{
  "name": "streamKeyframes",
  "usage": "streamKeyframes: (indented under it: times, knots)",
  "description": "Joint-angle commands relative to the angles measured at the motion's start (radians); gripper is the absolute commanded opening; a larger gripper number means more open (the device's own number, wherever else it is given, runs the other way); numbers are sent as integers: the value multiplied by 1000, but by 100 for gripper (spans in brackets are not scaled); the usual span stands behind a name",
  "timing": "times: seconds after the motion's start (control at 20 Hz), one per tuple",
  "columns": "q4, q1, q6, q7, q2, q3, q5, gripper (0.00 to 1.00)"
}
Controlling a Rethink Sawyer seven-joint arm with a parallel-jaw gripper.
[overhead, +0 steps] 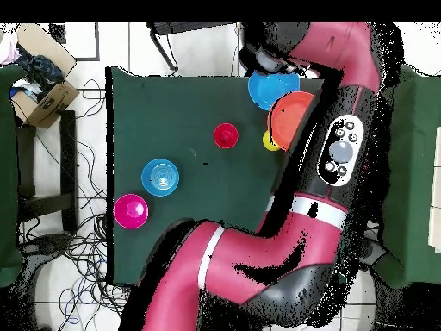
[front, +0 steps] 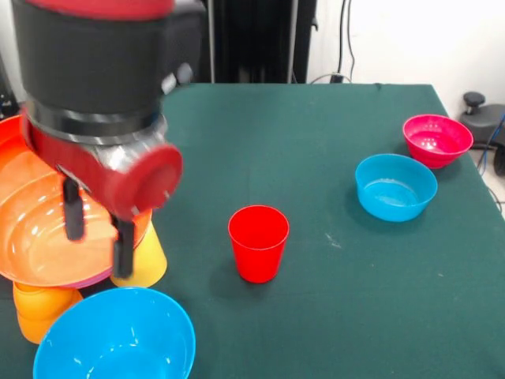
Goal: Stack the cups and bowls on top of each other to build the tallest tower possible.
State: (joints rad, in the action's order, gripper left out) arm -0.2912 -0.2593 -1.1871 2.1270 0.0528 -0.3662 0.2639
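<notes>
Green cloth covers the table (front: 316, 150), which carries every cup and bowl in the scene. The red and black arm (front: 95, 87) descends at the left side of the front view. Its gripper (front: 96, 225) hangs in front of the wide orange-red bowl (front: 35, 229). Two dark fingers (front: 73, 212) are visible, apart from each other, with nothing between them. The finger tips stand in front of the bowl's inner surface; contact with the bowl cannot be determined.

The orange-red bowl is tilted, its open side turned toward the camera. A thin pink rim (front: 87, 280) shows under its lower edge. A second orange edge shows behind it at the far left. The yellow cup (front: 142, 260) stands upside down just beside and under the bowl's right edge. The orange cup (front: 41, 308) lies below the bowl at the left, partly hidden by the large blue bowl (front: 117, 335).

The large blue bowl sits upright at the near left corner, open side up.

The red cup (front: 258, 242) stands upright alone near the table centre, well apart from the group at the left.

The small blue bowl (front: 395, 186) sits upright at the right. The small magenta bowl (front: 437, 140) sits upright just behind it, nearer the right edge. The two appear close together but not touching.

The overhead view shows the same layout: the arm (overhead: 336, 129) covers the right side of the orange-red bowl (overhead: 288, 112)
</notes>
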Motion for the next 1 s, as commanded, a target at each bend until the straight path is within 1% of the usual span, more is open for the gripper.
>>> streamKeyframes:
  times: [0.05,0.35,0.45,0.55,0.65,0.8,1.0]
  knots:
    - [150,17,-239,148,-131,-40,114,100]
    - [145,39,-257,198,-132,-129,208,100]
    - [127,45,-236,192,-129,-131,222,100]
    - [105,53,-242,204,-120,-137,237,100]
    - [107,59,-266,211,-128,-158,264,100]
    - [105,71,-266,284,-148,-180,317,100]
    - [105,84,-243,344,-177,-225,386,100]
